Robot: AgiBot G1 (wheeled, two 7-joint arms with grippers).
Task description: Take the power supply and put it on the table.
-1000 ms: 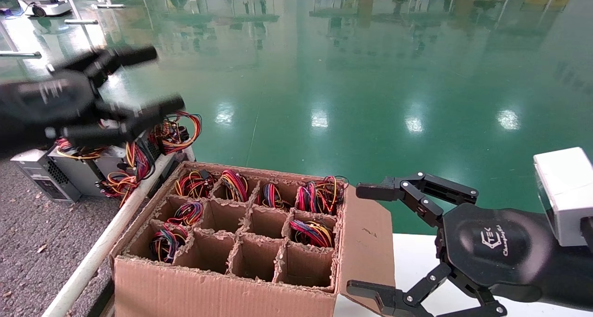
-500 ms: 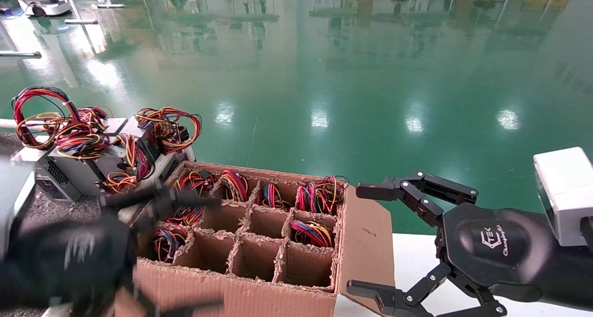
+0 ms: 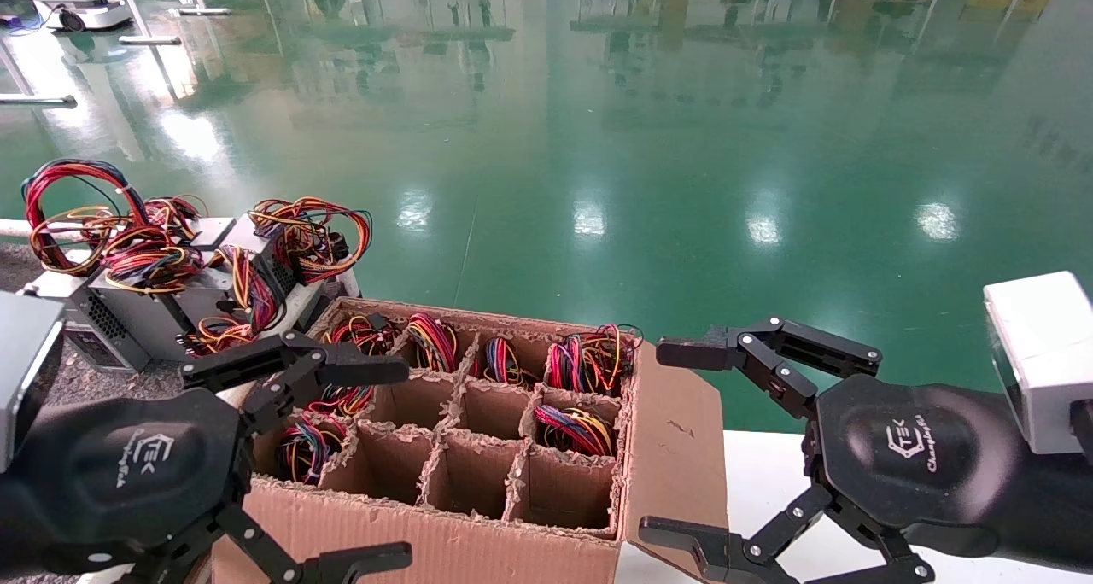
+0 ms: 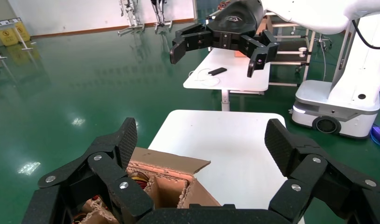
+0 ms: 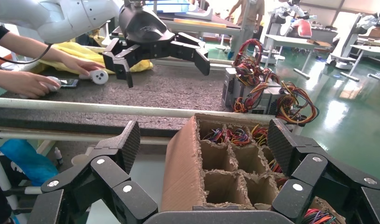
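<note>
The power supply [image 3: 53, 287] [image 5: 231, 89], a silver-grey box with a big loose loop of red, yellow and black wires, rests on the dark speckled table [image 3: 60, 447] at the far left. Nothing grips it. My left gripper [image 3: 384, 464] [image 4: 202, 140] hangs open and empty over the near left corner of the cardboard box [image 3: 444, 550], well short of the power supply. My right gripper [image 3: 666, 443] [image 5: 204, 140] is open and empty beside the box's right flap, above the white surface [image 3: 768, 464].
Two like grey units [image 3: 205, 298] with wire bundles stand next to the power supply. A white rail [image 3: 188, 456] edges the table beside the box. The divided box holds several wire bundles [image 3: 589, 358]. A person's hands [image 5: 38, 77] rest on the table's far side.
My left arm has swung from high over the power supplies down and back to the box's near left corner, still open. The big wire loop now shows. The right arm has not moved.
</note>
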